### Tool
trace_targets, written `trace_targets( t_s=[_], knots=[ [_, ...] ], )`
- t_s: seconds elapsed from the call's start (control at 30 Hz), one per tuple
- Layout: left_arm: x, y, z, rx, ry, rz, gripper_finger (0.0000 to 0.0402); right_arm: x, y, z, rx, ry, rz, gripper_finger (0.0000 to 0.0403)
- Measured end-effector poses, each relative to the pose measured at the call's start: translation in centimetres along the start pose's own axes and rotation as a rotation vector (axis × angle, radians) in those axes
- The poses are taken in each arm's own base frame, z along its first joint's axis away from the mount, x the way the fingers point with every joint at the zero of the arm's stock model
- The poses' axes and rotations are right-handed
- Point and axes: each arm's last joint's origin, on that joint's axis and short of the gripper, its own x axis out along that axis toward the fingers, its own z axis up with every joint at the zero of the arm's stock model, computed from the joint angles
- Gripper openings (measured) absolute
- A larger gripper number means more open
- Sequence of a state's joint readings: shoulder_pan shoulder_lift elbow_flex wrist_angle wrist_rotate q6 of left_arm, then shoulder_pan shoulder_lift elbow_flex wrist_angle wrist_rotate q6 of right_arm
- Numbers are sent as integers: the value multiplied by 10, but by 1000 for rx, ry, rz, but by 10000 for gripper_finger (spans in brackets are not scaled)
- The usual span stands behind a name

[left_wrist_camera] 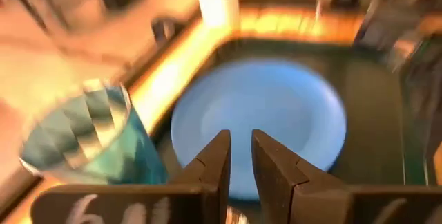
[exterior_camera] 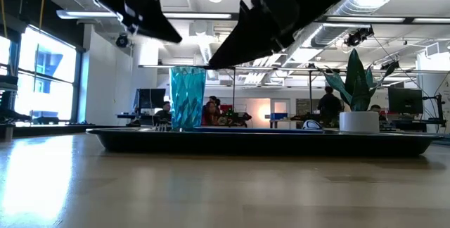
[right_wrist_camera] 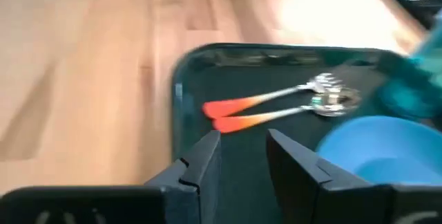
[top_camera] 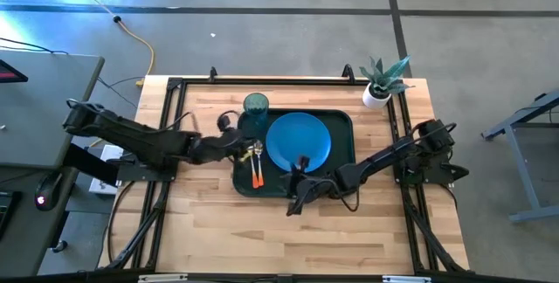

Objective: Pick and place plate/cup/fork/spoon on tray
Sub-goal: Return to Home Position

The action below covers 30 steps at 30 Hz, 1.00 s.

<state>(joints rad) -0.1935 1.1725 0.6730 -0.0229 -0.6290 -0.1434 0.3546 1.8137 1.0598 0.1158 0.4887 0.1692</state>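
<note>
The dark tray (top_camera: 342,162) lies mid-table. On it rest the blue plate (top_camera: 299,140), flat, the teal cup (top_camera: 255,106) upright at its far left corner, and the fork (right_wrist_camera: 276,94) and spoon (right_wrist_camera: 290,113) side by side on the left part, orange handles toward the near edge. My left gripper (top_camera: 247,146) hovers over the tray's left part between the cup and the cutlery, fingers slightly apart and empty (left_wrist_camera: 240,162). My right gripper (top_camera: 302,162) hovers at the plate's near edge, open and empty (right_wrist_camera: 242,162).
A white pot with a green plant (top_camera: 377,95) stands at the table's far right corner. Bare wood lies along the table's near side and to the left of the tray. People show in the room behind the table in the low view.
</note>
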Motion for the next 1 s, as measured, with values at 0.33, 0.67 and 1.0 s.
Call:
trace_targets(
  t_s=[0.33, 0.67, 1.0],
  knots=[
    [-45, 6, -38, -21, -478, -29, 25, -61, -41, 25, 83, -348, 301, 62],
    [-68, 29, -74, -60, -599, -181, 2, -134, -96, -38, 108, -510, 233, 4],
    [-73, 28, -99, -69, -588, -268, 1, -147, -82, -92, 184, -648, 426, 1]
  ],
)
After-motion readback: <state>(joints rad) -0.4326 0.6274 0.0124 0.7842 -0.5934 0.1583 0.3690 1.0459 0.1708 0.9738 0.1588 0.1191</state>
